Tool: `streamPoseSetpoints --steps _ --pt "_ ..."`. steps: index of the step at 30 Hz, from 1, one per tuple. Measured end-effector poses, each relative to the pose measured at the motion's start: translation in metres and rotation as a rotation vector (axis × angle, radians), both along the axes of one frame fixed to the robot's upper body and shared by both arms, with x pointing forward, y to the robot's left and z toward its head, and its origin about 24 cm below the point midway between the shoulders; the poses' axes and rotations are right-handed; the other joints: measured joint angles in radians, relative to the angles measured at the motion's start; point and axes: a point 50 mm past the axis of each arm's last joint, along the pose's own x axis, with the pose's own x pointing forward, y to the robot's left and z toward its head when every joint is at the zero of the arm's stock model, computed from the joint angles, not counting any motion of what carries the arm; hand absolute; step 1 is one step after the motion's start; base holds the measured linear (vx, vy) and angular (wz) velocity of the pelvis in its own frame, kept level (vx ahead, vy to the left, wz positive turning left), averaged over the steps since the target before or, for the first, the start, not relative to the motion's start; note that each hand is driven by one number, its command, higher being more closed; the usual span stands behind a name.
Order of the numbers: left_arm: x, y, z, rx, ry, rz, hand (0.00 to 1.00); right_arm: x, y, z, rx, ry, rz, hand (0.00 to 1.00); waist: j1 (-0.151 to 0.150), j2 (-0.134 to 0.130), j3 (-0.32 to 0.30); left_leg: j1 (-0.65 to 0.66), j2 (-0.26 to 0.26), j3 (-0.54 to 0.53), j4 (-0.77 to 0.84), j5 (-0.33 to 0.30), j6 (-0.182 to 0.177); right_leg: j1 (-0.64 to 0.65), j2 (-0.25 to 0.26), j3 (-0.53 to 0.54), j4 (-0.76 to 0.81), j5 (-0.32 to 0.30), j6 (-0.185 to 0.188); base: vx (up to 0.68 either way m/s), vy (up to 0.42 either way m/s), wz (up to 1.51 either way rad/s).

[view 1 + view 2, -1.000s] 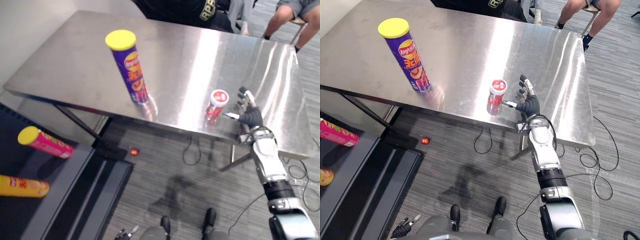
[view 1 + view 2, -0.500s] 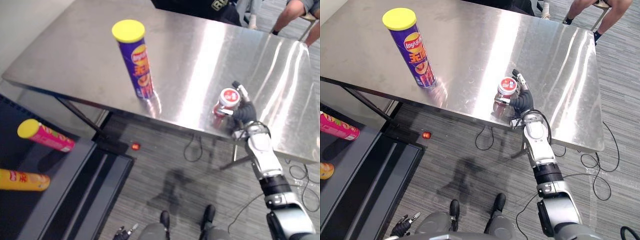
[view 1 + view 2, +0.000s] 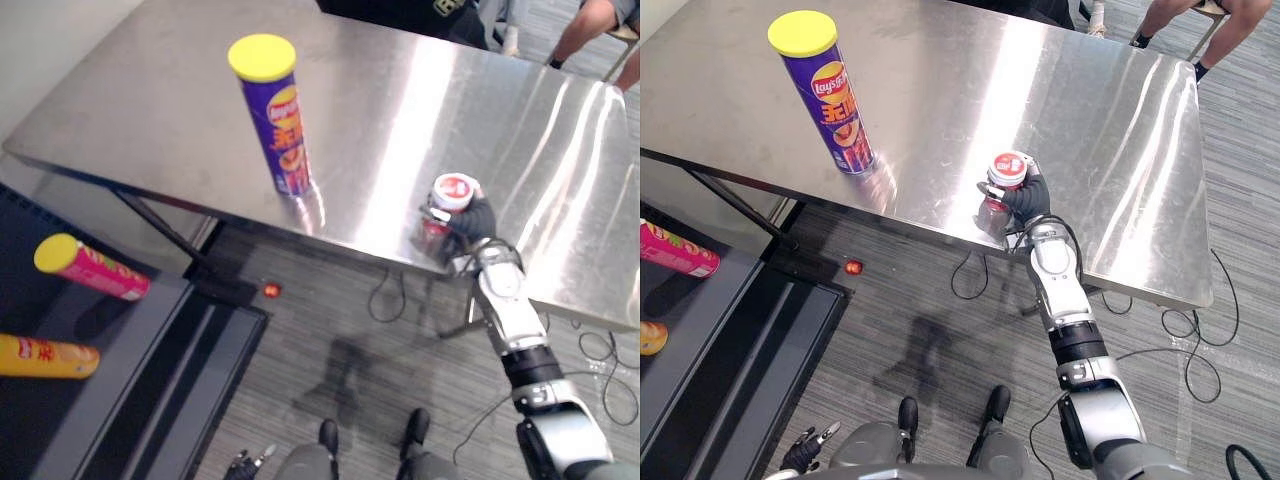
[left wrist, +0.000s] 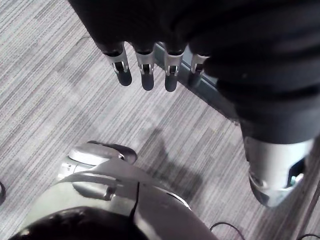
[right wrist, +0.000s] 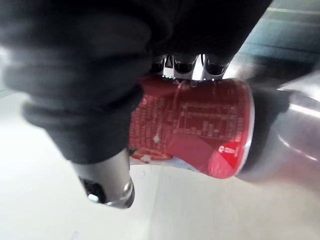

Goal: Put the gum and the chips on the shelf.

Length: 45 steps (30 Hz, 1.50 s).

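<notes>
Two task items stand on the steel table (image 3: 1110, 110): the gum canister (image 3: 1006, 178) right of centre near the front edge, and the tall chips can (image 3: 830, 95) upright toward the upper left. The right hand (image 3: 1030, 203) has its fingers and thumb curled round the gum canister's red body below the white lid, a side grip that seems meant to keep it upright for the carry to the dark shelf (image 3: 60, 420) at lower left, where a pink can (image 3: 90, 270) and a yellow can (image 3: 45, 357) lie. The left hand (image 4: 144, 67) hangs idle over the floor, fingers straight and side by side.
</notes>
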Motion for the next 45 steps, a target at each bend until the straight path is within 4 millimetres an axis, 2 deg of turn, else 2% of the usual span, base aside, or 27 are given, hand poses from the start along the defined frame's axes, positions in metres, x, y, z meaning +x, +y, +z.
streamPoseSetpoints --steps 5,10,15,19,24,28,33,36,42,45 --pt "0.003 0.001 0.001 0.019 0.001 -0.011 0.0 -0.001 0.011 0.002 0.028 -0.011 0.027 1.0 0.001 0.0 0.0 0.003 0.0 0.002 0.0 0.0 0.0 0.002 -0.002 -0.001 0.0 0.003 0.004 0.0 0.0 0.0" --pt "0.005 0.003 0.002 0.029 -0.008 -0.004 0.0 -0.01 0.02 0.016 0.025 -0.082 0.069 1.0 0.002 -0.001 0.0 0.028 0.0 0.003 -0.002 0.0 0.0 0.025 -0.003 0.0 0.0 0.003 0.005 0.0 -0.001 -0.01" --pt "0.005 0.004 0.002 0.045 -0.001 -0.04 0.0 -0.023 0.027 0.04 0.028 -0.2 0.116 1.0 0.001 -0.001 -0.003 0.037 0.005 0.006 0.018 0.0 0.0 0.038 -0.002 0.0 0.0 0.022 -0.01 0.0 -0.002 -0.03" --pt "0.005 0.003 0.002 0.047 0.003 -0.05 0.0 -0.033 0.029 0.045 0.023 -0.24 0.15 1.0 0.001 -0.001 -0.012 0.04 0.005 0.006 0.034 0.0 -0.001 0.05 -0.002 0.0 0.0 0.024 -0.011 0.0 -0.007 0.01" --pt "-0.004 0.002 -0.002 0.043 0.058 -0.068 0.0 -0.044 0.028 0.034 0.02 -0.22 0.165 1.0 0.0 -0.001 -0.085 0.053 0.007 0.006 0.038 0.0 -0.001 0.064 -0.002 -0.001 0.0 0.024 -0.011 0.01 -0.015 -0.03" --pt "-0.005 0.0 -0.002 0.045 0.066 -0.09 0.0 -0.053 0.028 0.034 0.037 -0.234 0.189 1.0 -0.003 -0.001 -0.107 0.059 0.007 0.004 0.04 0.0 -0.001 0.072 -0.001 -0.003 0.0 0.024 -0.011 -0.03 -0.035 0.0" --pt "-0.005 0.0 -0.003 0.053 0.073 -0.114 0.0 -0.056 0.031 0.026 0.067 -0.209 0.195 1.0 -0.012 -0.001 -0.114 0.06 0.007 0.004 0.04 0.0 -0.001 0.072 0.004 -0.003 0.0 0.024 -0.011 -0.08 -0.048 0.01" --pt "-0.01 0.0 -0.003 0.054 0.089 -0.114 0.0 -0.06 0.031 0.012 0.112 -0.16 0.191 1.0 -0.024 -0.001 -0.133 0.061 0.008 0.004 0.036 0.0 -0.001 0.071 0.005 -0.003 0.0 0.019 -0.017 -0.12 -0.047 -0.02" --pt "-0.015 0.001 -0.005 0.051 0.113 -0.105 0.0 -0.074 0.023 -0.011 0.128 -0.081 0.158 1.0 -0.028 -0.004 -0.155 0.066 0.013 0.008 0.031 -0.004 -0.006 0.077 0.005 -0.013 0.0 -0.005 -0.023 -0.14 -0.062 -0.04" --pt "-0.02 0.0 -0.006 0.047 0.128 -0.102 0.0 -0.082 0.013 -0.025 0.157 -0.033 0.118 1.0 -0.033 0.003 -0.176 0.068 0.027 0.008 0.018 0.001 -0.016 0.078 0.019 -0.015 -0.002 -0.02 -0.034 -0.1 -0.075 -0.01"
